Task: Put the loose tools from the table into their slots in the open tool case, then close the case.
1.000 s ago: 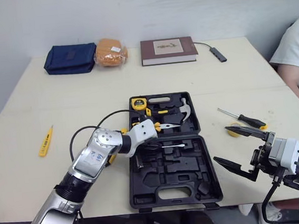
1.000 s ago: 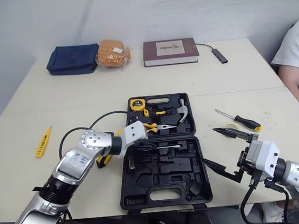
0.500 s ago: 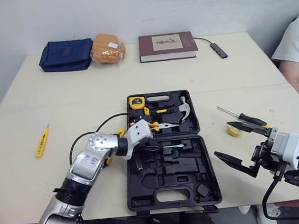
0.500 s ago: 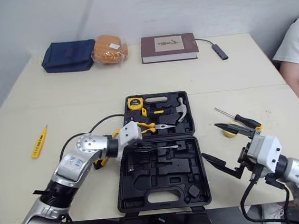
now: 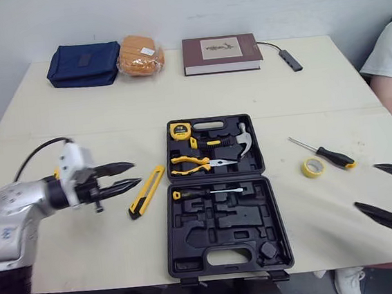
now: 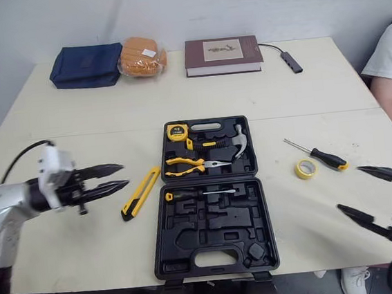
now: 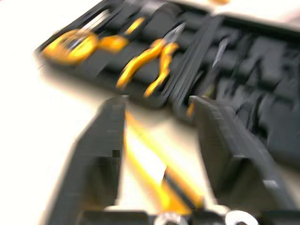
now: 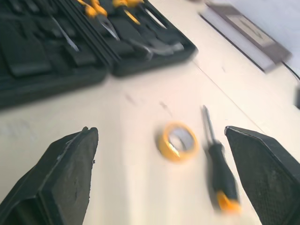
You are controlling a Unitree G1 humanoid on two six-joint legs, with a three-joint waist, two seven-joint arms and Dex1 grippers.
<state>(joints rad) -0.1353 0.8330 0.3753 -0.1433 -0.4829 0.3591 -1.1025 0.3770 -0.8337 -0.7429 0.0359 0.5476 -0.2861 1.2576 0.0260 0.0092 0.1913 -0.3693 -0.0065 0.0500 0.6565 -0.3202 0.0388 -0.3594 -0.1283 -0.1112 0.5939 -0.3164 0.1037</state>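
Utility knife (image 5: 147,191) beside case (image 5: 212,240) — book (image 5: 222,53) beyond.

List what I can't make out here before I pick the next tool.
Knife: blurred in the left wrist view; blade in or out unclear.
Right pincer: base cut off by the eye views' right edge.
Empty case slots: black on black, shapes unclear.
Book title: too small.

Open black tool case (image 5: 221,226) lies flat, yellow utility knife (image 5: 146,191) just left, screwdriver (image 5: 323,153) and yellow tape roll (image 5: 312,168) right.
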